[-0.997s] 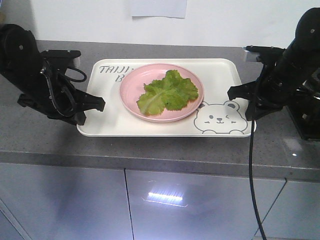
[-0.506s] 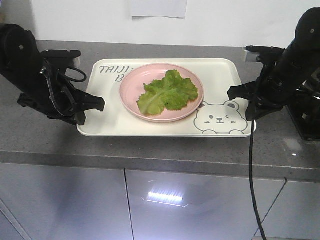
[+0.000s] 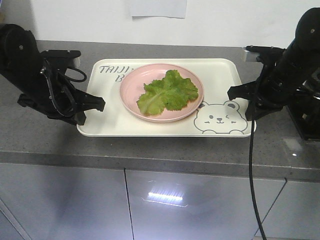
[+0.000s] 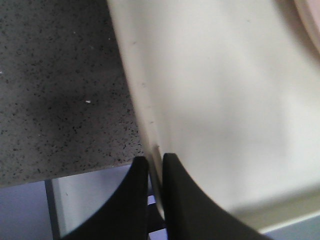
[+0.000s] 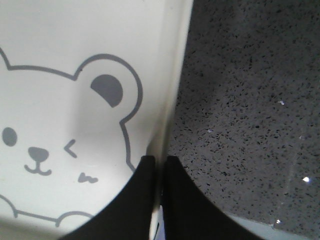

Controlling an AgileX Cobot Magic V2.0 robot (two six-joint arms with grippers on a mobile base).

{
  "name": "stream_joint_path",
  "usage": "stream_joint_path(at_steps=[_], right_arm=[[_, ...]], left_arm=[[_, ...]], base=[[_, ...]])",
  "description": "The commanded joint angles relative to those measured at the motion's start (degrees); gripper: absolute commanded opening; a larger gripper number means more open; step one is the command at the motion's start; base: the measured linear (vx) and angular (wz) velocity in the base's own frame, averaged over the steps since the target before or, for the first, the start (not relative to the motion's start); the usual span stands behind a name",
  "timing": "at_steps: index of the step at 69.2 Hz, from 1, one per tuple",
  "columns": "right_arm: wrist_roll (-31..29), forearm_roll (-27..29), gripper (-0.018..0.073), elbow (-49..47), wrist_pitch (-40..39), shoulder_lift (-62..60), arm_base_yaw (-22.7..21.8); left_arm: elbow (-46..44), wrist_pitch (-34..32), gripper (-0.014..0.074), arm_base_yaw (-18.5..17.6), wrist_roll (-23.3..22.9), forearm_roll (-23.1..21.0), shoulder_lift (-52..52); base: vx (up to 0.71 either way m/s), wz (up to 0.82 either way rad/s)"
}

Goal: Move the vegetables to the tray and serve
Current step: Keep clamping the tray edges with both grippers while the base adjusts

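The green lettuce vegetables [image 3: 168, 92] lie on a round pink plate [image 3: 131, 89] that sits on the cream tray [image 3: 110, 120] with its bear face [image 3: 218, 120]. My left gripper [image 3: 95, 104] is shut on the tray's left rim; the wrist view shows both black fingers [image 4: 132, 195] pinching the rim [image 4: 145, 115]. At the other side my right gripper [image 3: 236, 93] is shut on the tray's right rim [image 5: 170, 90], beside the bear's ear [image 5: 107, 90]. The tray's front edge sits close to the counter's front edge.
The grey speckled counter [image 3: 45, 140] ends at a front edge with cabinet fronts [image 3: 150, 200] below. A black object [image 3: 306, 120] stands at the far right behind the right arm. A white wall [image 3: 225, 20] backs the counter.
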Motion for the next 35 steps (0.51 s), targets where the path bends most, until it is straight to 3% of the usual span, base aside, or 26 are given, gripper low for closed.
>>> stream_joint_path(at_steps=[1,35], right_arm=[[-2.22,6.45,-0.0004,-2.01,-2.77,-3.49,0.97],[-2.22,6.45,-0.0004,-2.01,-2.77,-3.49,0.97]], left_arm=[[-2.41,-4.02,-0.0006,-1.59,1.91,-6.43,-3.28],[-2.41,-4.02,-0.0006,-1.59,1.91,-6.43,-3.28]], base=[[0.00,0.00],[0.00,0.00]])
